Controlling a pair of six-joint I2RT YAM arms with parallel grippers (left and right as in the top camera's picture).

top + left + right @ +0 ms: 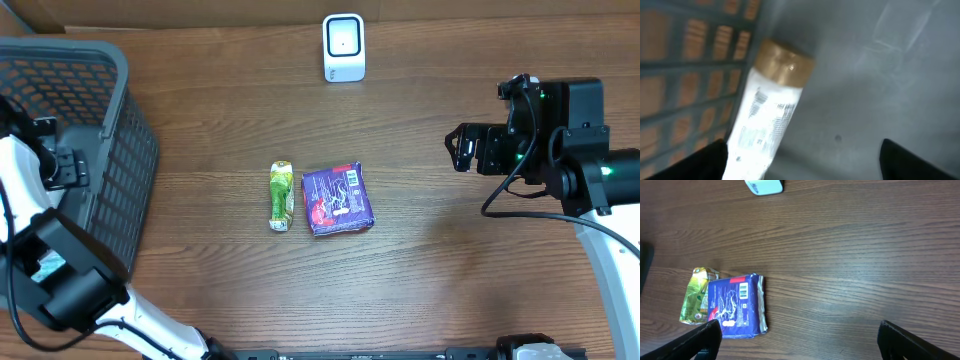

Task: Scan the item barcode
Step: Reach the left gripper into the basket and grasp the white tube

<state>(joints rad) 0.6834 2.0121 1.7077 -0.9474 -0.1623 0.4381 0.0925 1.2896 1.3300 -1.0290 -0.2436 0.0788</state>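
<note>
Reading left to right, we see the left jaws spread wide inside the basket (pixel 95 75), grasping nothing, with a gold-capped white bottle (pixel 771 110) lying loose beside them. Green packet (pixel 282 196) and purple packet (pixel 338 199) lie mid-bench, just beside each other, scanner (pixel 343 47) behind. Right jaws wide, empty. Risk we flag: they pinch both packets together, hiding the barcode.

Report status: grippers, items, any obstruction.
Left gripper open above bottle in basket. Right gripper open, empty. Green pack, purple pack on table; path to scanner clear.
</note>
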